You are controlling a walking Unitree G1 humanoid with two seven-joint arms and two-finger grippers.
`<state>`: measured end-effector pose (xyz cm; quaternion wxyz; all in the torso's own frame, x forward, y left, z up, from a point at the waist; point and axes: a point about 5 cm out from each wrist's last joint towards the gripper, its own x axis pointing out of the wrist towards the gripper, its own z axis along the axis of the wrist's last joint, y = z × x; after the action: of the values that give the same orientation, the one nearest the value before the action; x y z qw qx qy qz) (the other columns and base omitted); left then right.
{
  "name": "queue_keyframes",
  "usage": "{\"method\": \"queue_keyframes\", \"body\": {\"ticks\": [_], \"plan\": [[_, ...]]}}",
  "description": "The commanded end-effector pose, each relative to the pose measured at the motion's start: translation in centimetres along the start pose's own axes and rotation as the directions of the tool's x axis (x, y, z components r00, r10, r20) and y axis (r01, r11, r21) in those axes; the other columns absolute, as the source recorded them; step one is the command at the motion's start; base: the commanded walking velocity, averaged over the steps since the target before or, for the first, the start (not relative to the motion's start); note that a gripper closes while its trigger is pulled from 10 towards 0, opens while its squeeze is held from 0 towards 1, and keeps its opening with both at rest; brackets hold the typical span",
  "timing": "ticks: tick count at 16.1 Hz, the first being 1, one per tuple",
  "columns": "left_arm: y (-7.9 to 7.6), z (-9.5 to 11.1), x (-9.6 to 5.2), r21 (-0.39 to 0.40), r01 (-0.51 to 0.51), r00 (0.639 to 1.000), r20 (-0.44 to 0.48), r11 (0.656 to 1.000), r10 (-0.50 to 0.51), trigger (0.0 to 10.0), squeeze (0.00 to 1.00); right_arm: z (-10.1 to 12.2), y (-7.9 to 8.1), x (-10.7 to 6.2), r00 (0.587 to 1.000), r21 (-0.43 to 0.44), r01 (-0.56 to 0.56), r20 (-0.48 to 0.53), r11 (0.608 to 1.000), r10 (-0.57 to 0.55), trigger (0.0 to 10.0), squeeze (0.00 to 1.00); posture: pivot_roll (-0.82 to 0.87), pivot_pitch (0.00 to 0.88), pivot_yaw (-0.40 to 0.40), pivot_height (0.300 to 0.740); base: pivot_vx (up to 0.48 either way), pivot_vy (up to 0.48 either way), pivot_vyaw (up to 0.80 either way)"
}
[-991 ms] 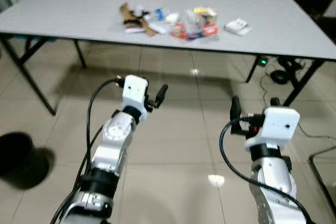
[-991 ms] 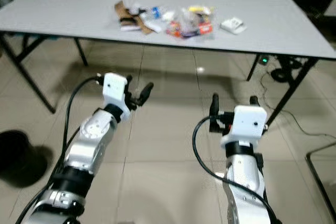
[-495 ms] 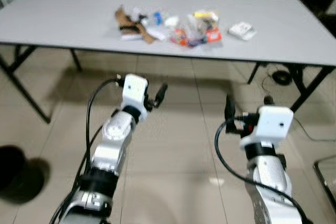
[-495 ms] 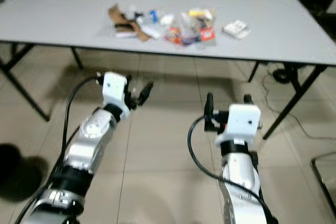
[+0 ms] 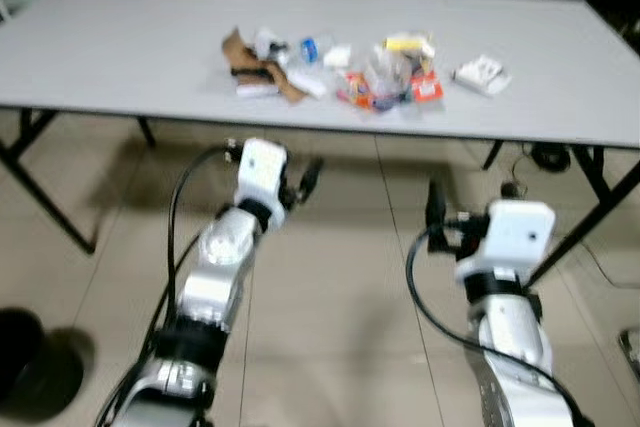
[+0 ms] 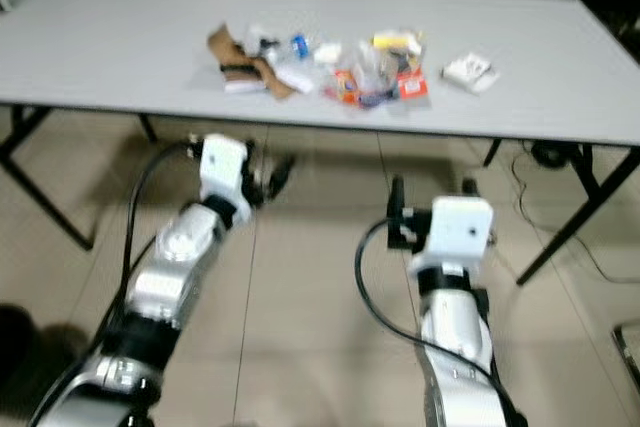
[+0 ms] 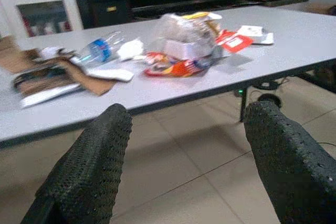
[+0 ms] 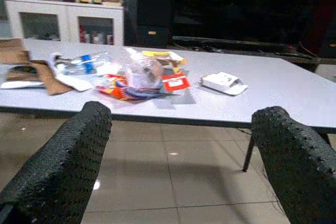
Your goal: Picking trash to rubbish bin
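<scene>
Both jaws wide open, empty; we near the table [image 5: 120, 57], next reach the trash pile [image 5: 340, 62] at top middle.

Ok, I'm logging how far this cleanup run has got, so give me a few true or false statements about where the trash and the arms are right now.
1. The trash lies in a loose pile on the grey table. True.
2. The left end effector is shut on the plastic bottle. False: its fingers are open and empty, short of the table's edge, and the bottle lies on the table.
3. The right end effector is open and holds nothing. True.
4. The white box lies in the middle of the pile. False: it sits apart, at the pile's right end.
5. The brown cardboard is at the pile's left end. True.
</scene>
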<state>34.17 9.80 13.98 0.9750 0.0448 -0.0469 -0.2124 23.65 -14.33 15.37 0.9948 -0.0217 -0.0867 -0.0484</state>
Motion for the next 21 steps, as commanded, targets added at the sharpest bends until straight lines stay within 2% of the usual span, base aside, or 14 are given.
{"method": "queue_keyframes", "body": {"ticks": [1, 4, 8, 17, 21], "plan": [[-1.1, 0.3, 0.5, 0.002, 0.039, 0.999, 0.005, 0.999, -0.039, 10.0, 0.0, 0.2, -0.9, -0.2, 0.999, -0.016, 0.039, 0.014, 0.999, -0.039, 10.0, 0.0, 0.08, 0.092, -0.004, 0.74, 0.45, 0.0, 0.0], [-1.1, 0.1, 0.5, -0.001, 0.034, 0.999, -0.004, 0.999, -0.034, 10.0, 0.0, 0.2, -1.0, -0.1, 0.999, -0.015, 0.048, 0.004, 0.999, -0.048, 10.0, 0.0, 0.07, 0.091, -0.005, 0.74, 0.45, 0.0, -0.34], [-1.1, -0.1, 0.6, -0.002, 0.023, 1.0, -0.014, 1.0, -0.023, 10.0, 0.0, 0.2, -1.0, 0.0, 0.999, -0.029, 0.049, 0.003, 0.998, -0.049, 10.0, 0.0, 0.07, 0.09, -0.01, 0.74, 0.441, 0.0, -0.79], [-1.3, -0.3, 0.8, -0.014, 0.009, 1.0, -0.018, 1.0, -0.01, 10.0, 0.0, 0.5, -0.5, 0.1, 1.0, -0.066, 0.029, 0.013, 0.997, -0.028, 10.0, 0.0, 0.07, 0.089, -0.005, 0.74, 0.0, 0.0, -0.78], [-1.0, -0.1, 1.1, -0.023, -0.024, 0.999, -0.024, 0.999, 0.023, 10.0, 0.0, 0.5, 0.4, 0.4, 0.999, -0.07, -0.044, 0.011, 0.997, 0.045, 10.0, 0.0, 0.07, 0.084, -0.001, 0.74, 0.0, 0.0, -0.55]]}}
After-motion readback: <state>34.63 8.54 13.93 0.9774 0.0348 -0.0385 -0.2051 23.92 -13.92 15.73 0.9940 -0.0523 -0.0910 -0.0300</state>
